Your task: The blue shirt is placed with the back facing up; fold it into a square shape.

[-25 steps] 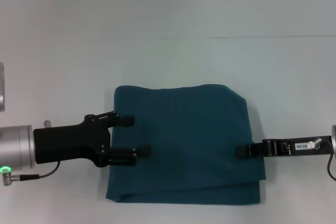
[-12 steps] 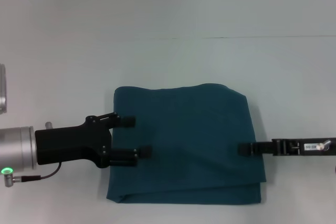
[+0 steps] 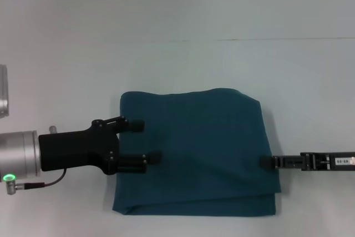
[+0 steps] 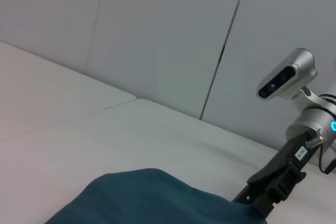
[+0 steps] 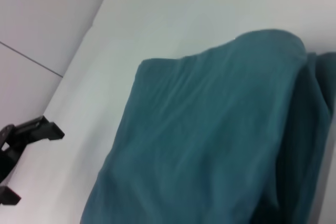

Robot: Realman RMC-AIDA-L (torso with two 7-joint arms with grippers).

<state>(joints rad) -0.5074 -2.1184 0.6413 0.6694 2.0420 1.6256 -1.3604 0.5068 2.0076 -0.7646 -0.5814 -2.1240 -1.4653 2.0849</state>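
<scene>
The blue shirt point(image 3: 194, 154) lies folded into a roughly square bundle on the pale desk point(image 3: 222, 65), plain side up, with no lettering showing. Its far edge is rounded and smooth. Along the near edge a lower layer peeks out beneath the upper one. A soft crease runs across the upper layer toward the right-hand near corner.

The left gripper point(image 3: 143, 142) sits at the shirt's left edge, reaching in from that side. Its two black fingers point(image 3: 135, 126) stand spread apart with an open gap between them, and both tips overlap the left margin of the cloth. Nothing is pinched between them; whether the tips touch the fabric cannot be told.

The right gripper point(image 3: 268, 162) is at the shirt's right edge, seen edge-on as a thin black bar whose tip just meets the border of the cloth. From this angle it cannot be told whether its fingers are parted or closed, or whether they have any hold of the fabric.

In the left wrist view, the shirt point(image 4: 157, 200) shows as a dark teal mound with the right gripper point(image 4: 262, 203) at its far side. In the right wrist view the shirt point(image 5: 210, 140) fills most of the frame, its stacked layers visible along one side, with the left gripper point(image 5: 21, 161) beyond the shirt's far edge over bare desk point(image 5: 184, 14).
</scene>
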